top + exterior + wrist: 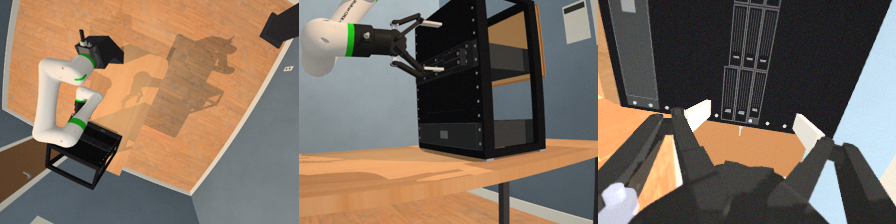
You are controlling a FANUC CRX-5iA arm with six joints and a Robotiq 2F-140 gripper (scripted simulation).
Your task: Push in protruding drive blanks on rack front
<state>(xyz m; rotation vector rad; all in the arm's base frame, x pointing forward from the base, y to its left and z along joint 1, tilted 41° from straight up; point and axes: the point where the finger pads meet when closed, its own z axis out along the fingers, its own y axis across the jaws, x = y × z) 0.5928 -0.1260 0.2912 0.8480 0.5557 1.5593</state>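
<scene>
Judging by the faces alone, partway at best: most of the drive bay (94, 141) (430, 72) (753, 35) apparently flush, but not finished. Left to push in: the lower protruding blank (462, 62) (729, 92) and the upper protruding blank (458, 52) (743, 95), one above the other at the bay's near end in the exterior view. Both ahead of the end effector (72, 115) (442, 46) (753, 114), and between its spread fingertips as seen from the wrist. Above them, in the same column, apparently seated (latching too small to tell). End effector wide open, holding nothing, with fingertips just in front of the rack (95, 179) (487, 102) (813, 65), probably not touching. Upright on the worktop (123, 115) (376, 163) (610, 117), with no plain tilt. Inside, as containers go: the bay with its stacked blanks at fingertip level, then a grey unit (457, 138) (633, 60) in the bottom of the frame, well below the end effector. To do next, as a judgement: narrow the fingers, line up on one blank, press straight and gently for fear of sliding the loose rack, then repeat and back clear.
</scene>
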